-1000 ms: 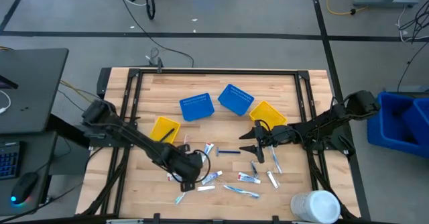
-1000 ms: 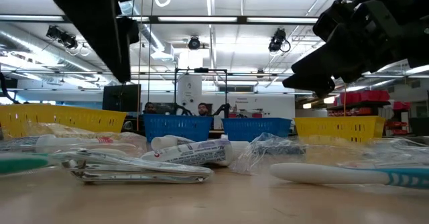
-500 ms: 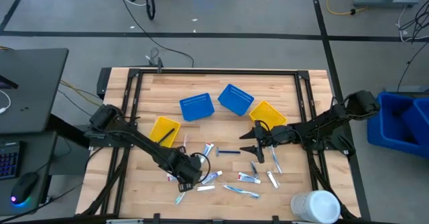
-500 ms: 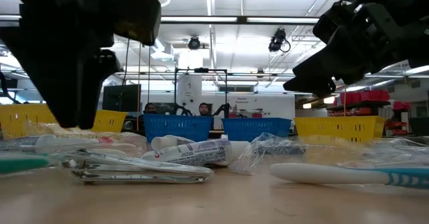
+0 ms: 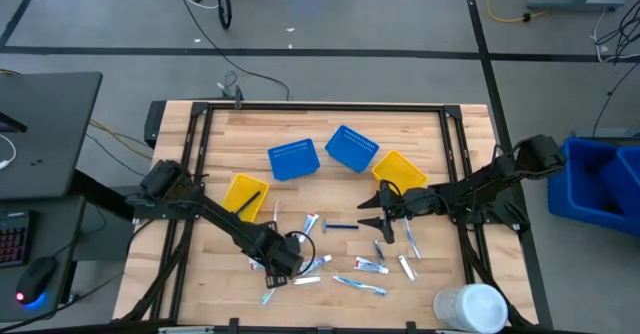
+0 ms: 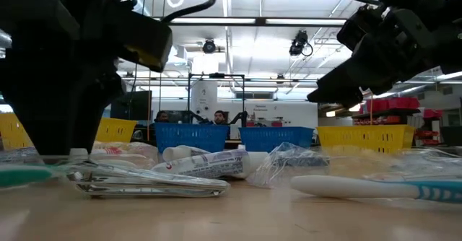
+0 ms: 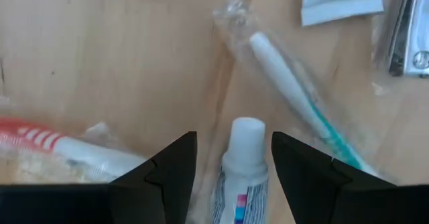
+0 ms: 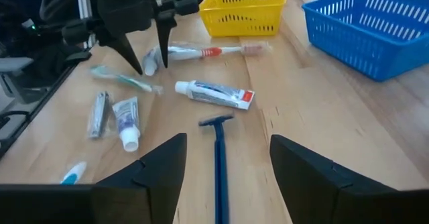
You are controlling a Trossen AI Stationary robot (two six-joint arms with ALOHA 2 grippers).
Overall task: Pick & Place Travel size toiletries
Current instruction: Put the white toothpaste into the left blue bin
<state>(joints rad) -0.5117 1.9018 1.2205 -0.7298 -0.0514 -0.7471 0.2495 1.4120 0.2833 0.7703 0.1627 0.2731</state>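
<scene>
The travel size toiletries lie loose on the wood near the table's front edge: white tubes, wrapped toothbrushes and a dark blue razor (image 5: 340, 226). My left gripper (image 5: 275, 266) points straight down, low over them and open. Its fingers (image 7: 175, 167) stand on either side of a small white capped tube (image 7: 244, 163) without touching it. A wrapped teal-and-white toothbrush (image 7: 295, 90) lies just beyond the tube. My right gripper (image 5: 368, 214) hangs open and tipped slightly down, well above the table, with the razor (image 8: 218, 157) lying on the wood ahead of its fingers.
Two blue baskets (image 5: 293, 159) (image 5: 351, 146) and two yellow baskets (image 5: 245, 194) (image 5: 400, 169) stand behind the toiletries. A large white cylinder (image 5: 470, 307) sits at the front right corner. A metal nail clipper (image 7: 405, 36) and a red-striped item (image 7: 40, 140) lie close to my left gripper.
My left gripper has come down toward the toiletries near the table's front edge and tipped to point straight down; it has stayed open. The toiletries have not moved.
</scene>
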